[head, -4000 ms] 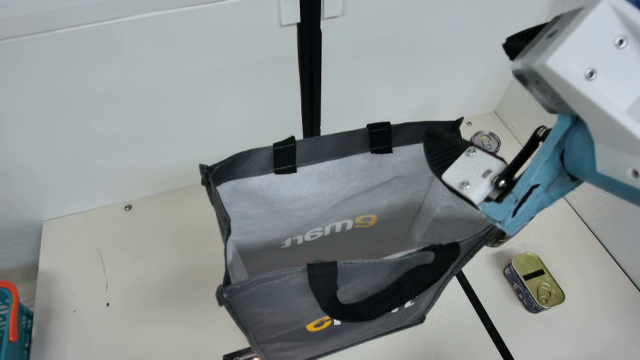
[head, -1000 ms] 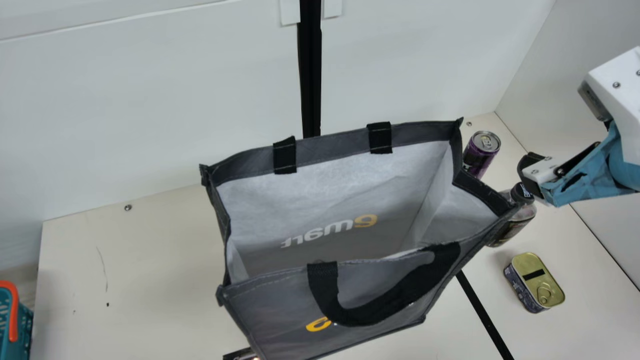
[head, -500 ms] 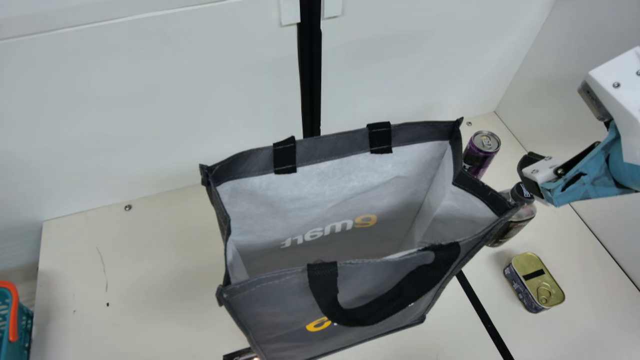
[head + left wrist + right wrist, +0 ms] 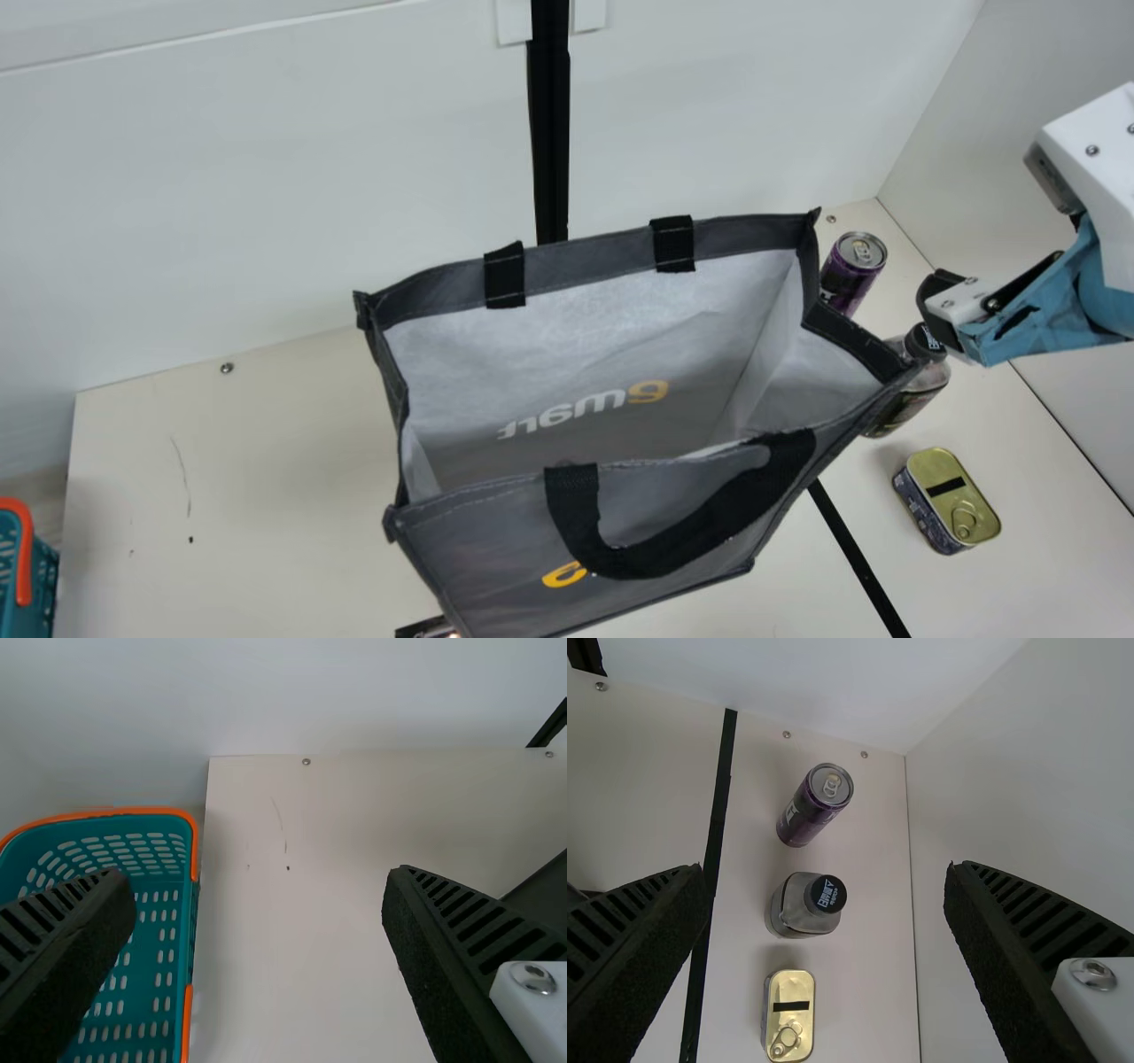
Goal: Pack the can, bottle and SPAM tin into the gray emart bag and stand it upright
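The gray emart bag (image 4: pixel 483 540) stands open-mouthed on the worktop (image 4: pixel 239 496), with the can (image 4: pixel 855 270), bottle (image 4: pixel 917 394) and SPAM tin (image 4: pixel 955 501) outside it, in a row on its right-hand side. The right end effector (image 4: pixel 941 306), near the bottle's cap, is open and empty; the left end effector (image 4: pixel 259 879) is also open, nothing between its fingers.

White panels (image 4: pixel 292 177) behind a cream table (image 4: pixel 266 478) suggest a lab.

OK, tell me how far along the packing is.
The gray bag already looks upright and open. Nothing is in hand: left gripper and right gripper are open, empty. Left to pack: the can, bottle and SPAM tin, all on the table outside.
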